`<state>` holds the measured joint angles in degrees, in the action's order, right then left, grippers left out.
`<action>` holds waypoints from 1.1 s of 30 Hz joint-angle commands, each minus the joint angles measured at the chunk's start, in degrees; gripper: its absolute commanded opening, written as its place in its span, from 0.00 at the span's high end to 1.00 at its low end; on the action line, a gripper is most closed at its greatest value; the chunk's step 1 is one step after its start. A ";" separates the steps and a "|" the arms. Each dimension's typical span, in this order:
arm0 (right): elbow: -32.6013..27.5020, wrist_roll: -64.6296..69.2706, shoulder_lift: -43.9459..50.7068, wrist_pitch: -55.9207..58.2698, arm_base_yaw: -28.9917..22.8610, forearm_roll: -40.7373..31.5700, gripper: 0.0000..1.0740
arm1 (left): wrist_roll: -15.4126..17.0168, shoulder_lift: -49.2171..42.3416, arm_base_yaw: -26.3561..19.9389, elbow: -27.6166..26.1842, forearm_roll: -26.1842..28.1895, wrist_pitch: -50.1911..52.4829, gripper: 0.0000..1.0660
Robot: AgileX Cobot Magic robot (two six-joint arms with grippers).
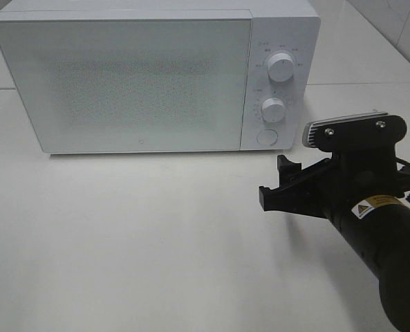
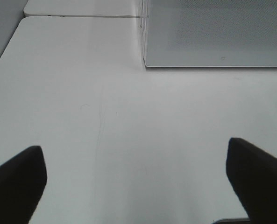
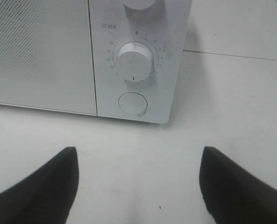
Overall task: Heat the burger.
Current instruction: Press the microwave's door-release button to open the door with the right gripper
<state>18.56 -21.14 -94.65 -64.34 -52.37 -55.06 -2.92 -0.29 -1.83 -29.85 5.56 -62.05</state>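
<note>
The burger with its golden-brown bun shows in none of the 3 views; it may sit behind the closed, speckled door [image 1: 122, 83] of the white box-shaped microwave oven [image 1: 142, 14], but the door hides whatever is inside, so that cannot be told. The black right gripper [image 1: 274, 181] hovers over the white tabletop [image 1: 122, 242] just in front of the control panel, its 2 fingers spread wide and holding nothing, facing the lower white dial [image 3: 135, 60] and the round white button [image 3: 132, 103] beneath it. The left gripper [image 2: 134, 147] is also spread and empty, near the oven's other front corner. Judging by this, loading looks finished or not begun, and setting the dial seems to remain
</note>
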 commanded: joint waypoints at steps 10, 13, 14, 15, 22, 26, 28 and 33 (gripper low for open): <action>1.32 5.16 -0.74 -0.69 -1.20 -2.23 0.38 | 0.23 -0.86 -0.17 0.06 0.11 0.63 0.07; 1.32 11.06 -0.74 -0.80 -1.20 -2.23 0.40 | 0.23 -0.86 -0.17 0.06 0.11 0.63 0.07; 1.32 11.06 -0.74 -0.80 -1.20 -2.23 0.40 | 0.23 -0.86 -0.17 0.06 0.11 0.63 0.07; 1.32 13.12 -0.74 -0.86 -1.20 -2.23 0.41 | 0.23 -0.86 -0.17 0.06 0.11 0.63 0.07; 1.32 45.95 -0.74 -1.03 -1.20 -2.41 0.61 | 0.23 -0.86 -0.17 0.06 0.11 0.63 0.07; 1.32 60.05 -0.74 -0.69 -1.20 -2.41 0.77 | 0.23 -0.86 -0.17 0.06 0.11 0.63 0.07; 1.32 71.33 -0.74 0.34 -1.20 -2.41 0.90 | 0.23 -0.86 -0.17 0.06 0.11 0.63 0.07; 1.32 81.30 -0.74 1.03 -1.20 -2.41 1.00 | 0.23 -0.86 -0.17 0.06 0.11 0.63 0.07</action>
<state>19.37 55.18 -95.45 -63.60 -53.23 -57.64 -2.92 -0.29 -1.83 -29.85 5.56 -62.05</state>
